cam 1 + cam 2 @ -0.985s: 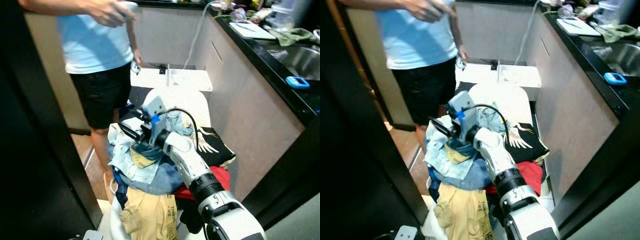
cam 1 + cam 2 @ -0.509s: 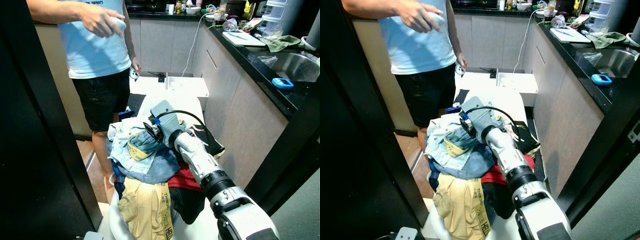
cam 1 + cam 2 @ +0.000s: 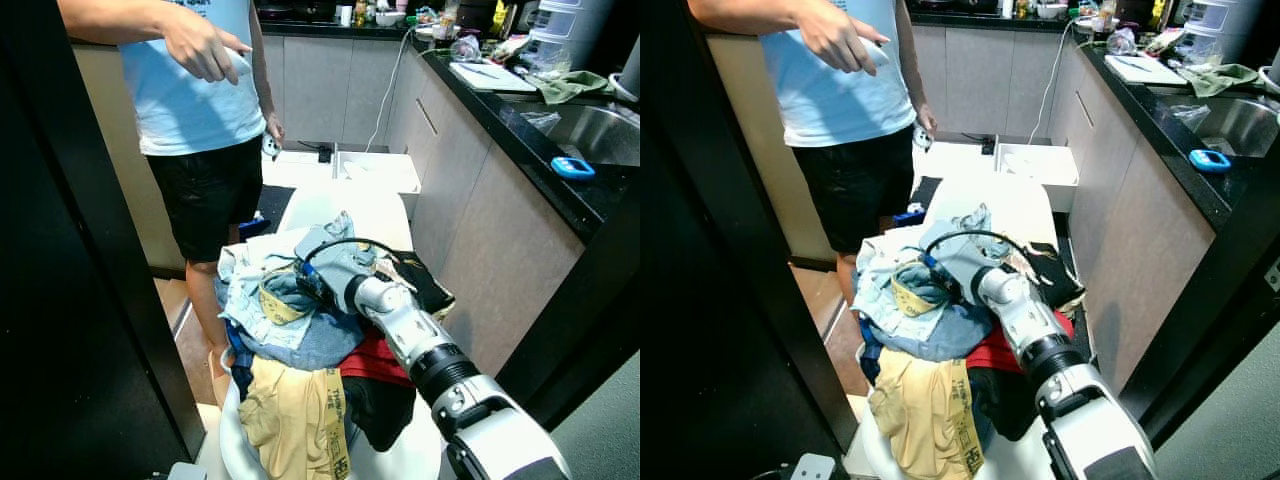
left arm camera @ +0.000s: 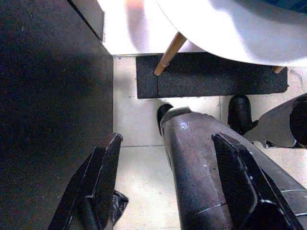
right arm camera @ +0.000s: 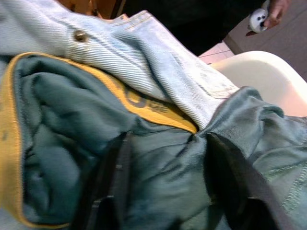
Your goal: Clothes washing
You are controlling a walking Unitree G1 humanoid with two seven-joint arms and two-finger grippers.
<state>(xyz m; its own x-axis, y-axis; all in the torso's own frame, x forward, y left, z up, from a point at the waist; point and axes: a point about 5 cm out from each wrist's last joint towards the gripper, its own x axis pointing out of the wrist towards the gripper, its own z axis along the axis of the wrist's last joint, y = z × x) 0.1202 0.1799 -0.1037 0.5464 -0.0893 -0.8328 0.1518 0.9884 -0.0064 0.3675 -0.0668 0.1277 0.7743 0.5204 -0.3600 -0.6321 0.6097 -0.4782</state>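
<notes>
A heap of mixed laundry [image 3: 300, 350] lay piled on a white moulded plastic chair [image 3: 345, 205] in a narrow kitchen, with pale cabinets and a black stone countertop [image 3: 520, 110] along the robot's right. The robot's silver right arm reached forward into the top of the heap, and its right gripper [image 3: 305, 283] was pressed down into a dark green garment with a yellow trimmed edge [image 3: 278, 293], which sat on a pale blue denim piece [image 3: 885, 300]. In the right wrist view the two long black fingers [image 5: 112, 177] stood apart, sunk into the green cloth on either side of a fold; they appeared not yet to have pinched it, though the fabric blurred their tips. The left gripper [image 4: 165, 187] hung idle and spread wide above the tiled floor [image 4: 139, 120], holding nothing. A person in a light blue shirt and black shorts [image 3: 200, 150] stood just left of the chair. The step in hand seemed to be picking a first garment from the pile; the next move would likely call for closing the fingers on the fold and lifting the piece clear without dragging its neighbours.
</notes>
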